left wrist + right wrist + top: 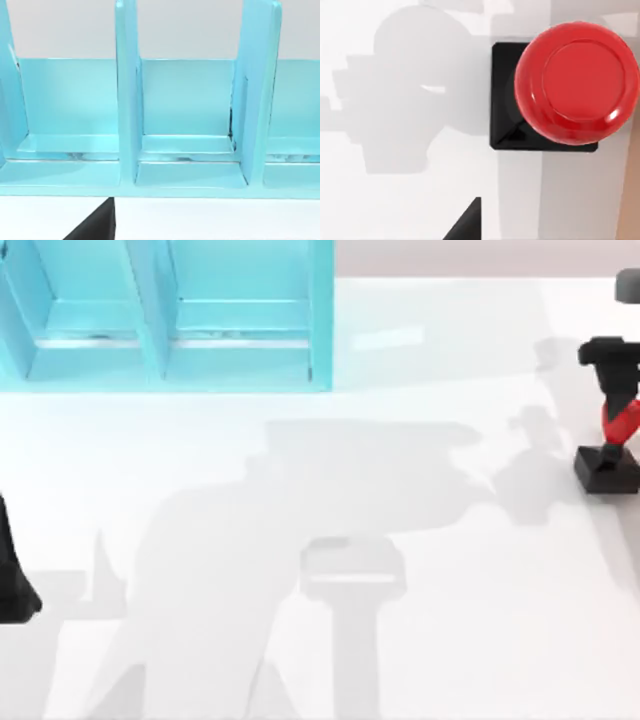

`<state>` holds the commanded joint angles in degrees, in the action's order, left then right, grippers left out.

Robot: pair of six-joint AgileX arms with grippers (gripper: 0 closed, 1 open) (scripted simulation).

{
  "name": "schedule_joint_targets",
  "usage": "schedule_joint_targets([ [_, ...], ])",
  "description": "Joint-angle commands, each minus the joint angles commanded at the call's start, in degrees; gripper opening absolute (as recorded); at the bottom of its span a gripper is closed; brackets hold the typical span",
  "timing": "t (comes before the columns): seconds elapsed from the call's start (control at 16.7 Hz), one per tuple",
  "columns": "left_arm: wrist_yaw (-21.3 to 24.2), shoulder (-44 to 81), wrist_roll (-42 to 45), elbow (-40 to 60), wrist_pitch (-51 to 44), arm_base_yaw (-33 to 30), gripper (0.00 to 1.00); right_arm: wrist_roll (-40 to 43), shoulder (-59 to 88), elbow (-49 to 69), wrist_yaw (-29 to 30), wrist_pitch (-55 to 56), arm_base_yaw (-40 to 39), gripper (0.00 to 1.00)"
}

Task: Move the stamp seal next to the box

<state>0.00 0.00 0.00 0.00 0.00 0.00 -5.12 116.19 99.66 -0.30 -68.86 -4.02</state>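
The stamp seal (607,455) stands on the white table at the far right edge, its black square base (605,470) down and its red knob (620,425) up. My right gripper (610,355) hovers above it, a little toward the back, with nothing held. The right wrist view looks straight down on the stamp seal's glossy red knob (577,82) and black base (504,127). The box (165,315) is a cyan open shelf with upright dividers at the table's back left, also seen close up as the box (190,125) in the left wrist view.
My left arm (15,585) is parked at the table's left edge, facing the box. White table top (330,540) lies between the box and the stamp seal, crossed by grey shadows.
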Motion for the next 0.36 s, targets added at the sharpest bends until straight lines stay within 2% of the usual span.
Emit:
schedule_joint_targets([
  [0.36, 0.00, 0.00, 0.00, 0.00, 0.00, 0.00, 1.00, 0.00, 0.00, 0.00, 0.00, 0.00, 0.00, 1.00],
])
